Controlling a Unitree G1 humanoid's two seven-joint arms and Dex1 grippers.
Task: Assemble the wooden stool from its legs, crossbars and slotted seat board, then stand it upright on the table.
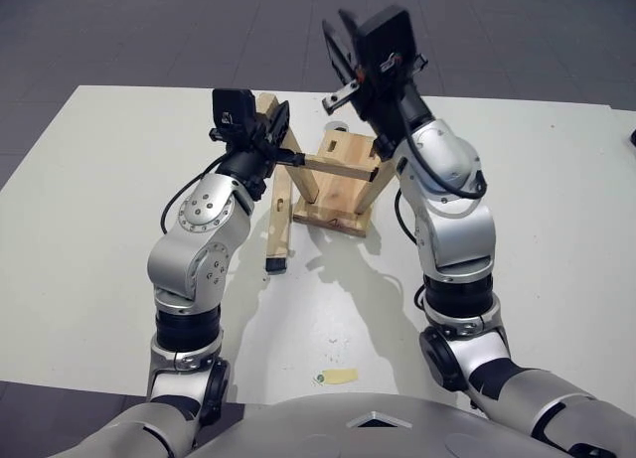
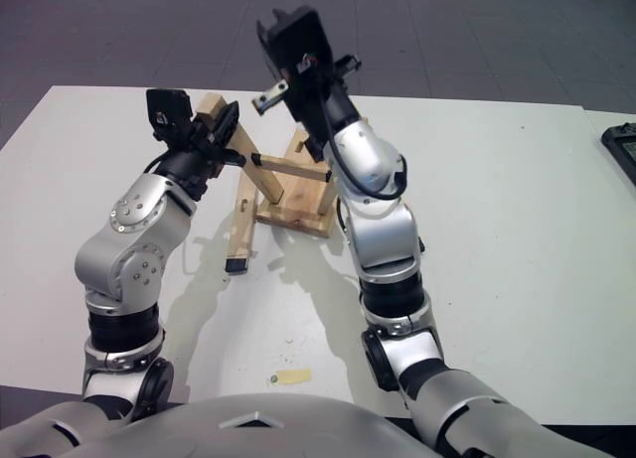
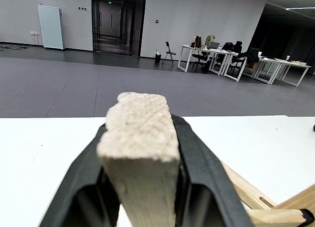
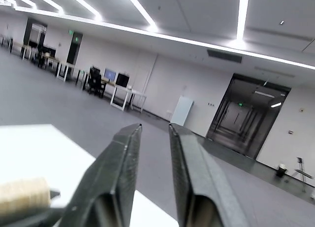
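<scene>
Half-built stool lying upside down on the big white table (image 1: 119,180).

Nearest, a loose pale wooden leg with a black tip (image 1: 277,234) lies just beside the flat wooden seat board (image 1: 333,218). The left gripper (image 1: 270,128) pinches the top of another light wooden leg (image 3: 140,138), joined to a thin wooden crossbar (image 1: 336,165). Farther off, the right gripper (image 4: 154,128) hangs high, its fingers a little apart, holding nothing. A hard tug from the left gripper might pop the crossbar out.

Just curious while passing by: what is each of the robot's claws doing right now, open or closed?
Left gripper: closed on a wooden leg.
Right gripper: slightly open, holding nothing.
</scene>
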